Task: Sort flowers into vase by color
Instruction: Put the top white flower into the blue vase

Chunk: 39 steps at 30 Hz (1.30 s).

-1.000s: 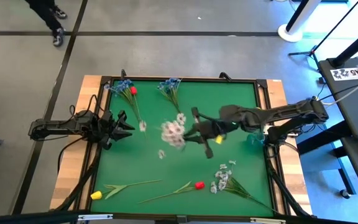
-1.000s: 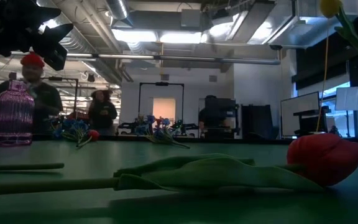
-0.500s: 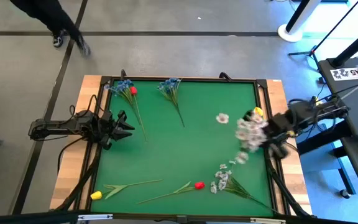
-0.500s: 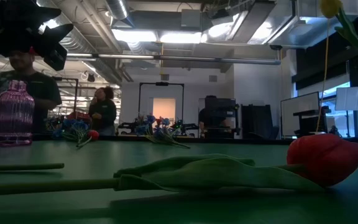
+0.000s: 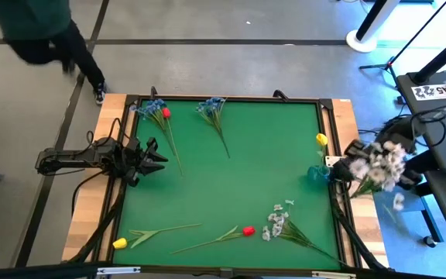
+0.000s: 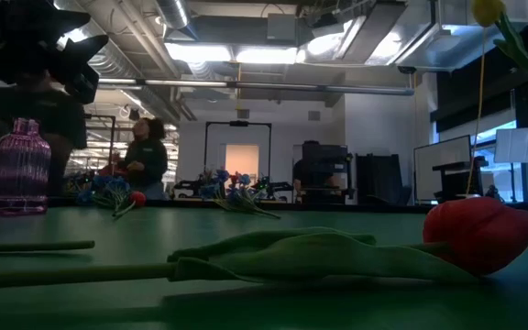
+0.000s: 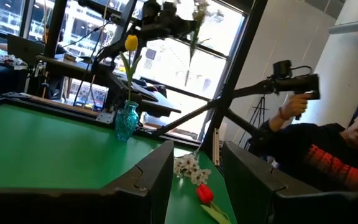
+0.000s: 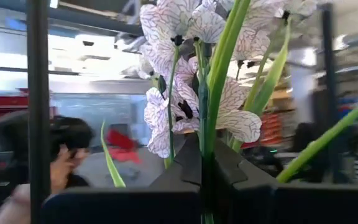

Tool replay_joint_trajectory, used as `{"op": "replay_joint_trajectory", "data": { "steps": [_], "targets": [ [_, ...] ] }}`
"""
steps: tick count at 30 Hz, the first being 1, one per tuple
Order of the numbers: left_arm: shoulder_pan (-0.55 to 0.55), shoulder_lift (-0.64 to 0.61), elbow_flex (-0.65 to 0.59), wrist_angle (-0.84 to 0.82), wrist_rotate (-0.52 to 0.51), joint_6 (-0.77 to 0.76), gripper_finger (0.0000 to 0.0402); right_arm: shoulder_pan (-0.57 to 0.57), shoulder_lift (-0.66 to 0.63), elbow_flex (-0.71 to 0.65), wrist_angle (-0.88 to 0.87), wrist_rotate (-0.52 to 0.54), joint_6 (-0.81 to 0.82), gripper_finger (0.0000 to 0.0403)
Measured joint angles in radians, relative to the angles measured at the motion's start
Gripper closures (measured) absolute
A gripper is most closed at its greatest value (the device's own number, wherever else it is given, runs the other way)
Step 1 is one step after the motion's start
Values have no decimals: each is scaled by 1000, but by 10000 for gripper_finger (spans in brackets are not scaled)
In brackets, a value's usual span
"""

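Note:
My right gripper [image 8: 204, 177] is shut on a white-blossom sprig [image 5: 379, 161], carried out past the table's right edge. A teal vase [image 5: 316, 174] at that edge holds a yellow tulip [image 5: 321, 139]. Another white sprig [image 5: 277, 225], a red tulip [image 5: 248, 230] and a yellow tulip [image 5: 119, 242] lie near the near edge. Two blue sprigs [image 5: 211, 108] [image 5: 153, 108] and a red bud [image 5: 166, 113] lie at the far edge. My left gripper [image 5: 149, 155] waits open at the left edge. A purple vase [image 6: 16, 170] shows in the low view. My right gripper pinches the white sprig's green stalks [image 8: 205, 140] between its two fingers. The stalks run along the fingers, and the white blossoms [image 8: 179, 37] stand out beyond the fingertips. The sprig is lifted clear of the table.
A raised frame [image 5: 327, 102] borders the green table. People stand in the room beyond the far edge [image 6: 145, 151], and one walks on the floor at the far left [image 5: 37, 31]. A person [image 7: 328, 155] sits beyond the near right corner. Open mat lies mid-table.
My right gripper carried the white sprig from the table's middle toward the right edge, past the teal vase and out beyond the edge, staying shut on it. A person walked across the floor at the far left.

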Motion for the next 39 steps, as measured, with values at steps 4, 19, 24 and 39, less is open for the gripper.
{"op": "replay_joint_trajectory", "data": {
  "steps": [4,19,24,39],
  "targets": [
    [0,0,0,0,0,0,269,6,-137,0,-126,104,-35,401],
    [0,5,0,-1,-11,0,269,3,-157,85,-610,390,-320,397],
    [0,5,0,0,-11,0,269,5,-171,101,-656,480,-304,398],
    [0,5,0,0,-16,0,269,5,-180,-16,-484,472,-161,400]
  ]
}}
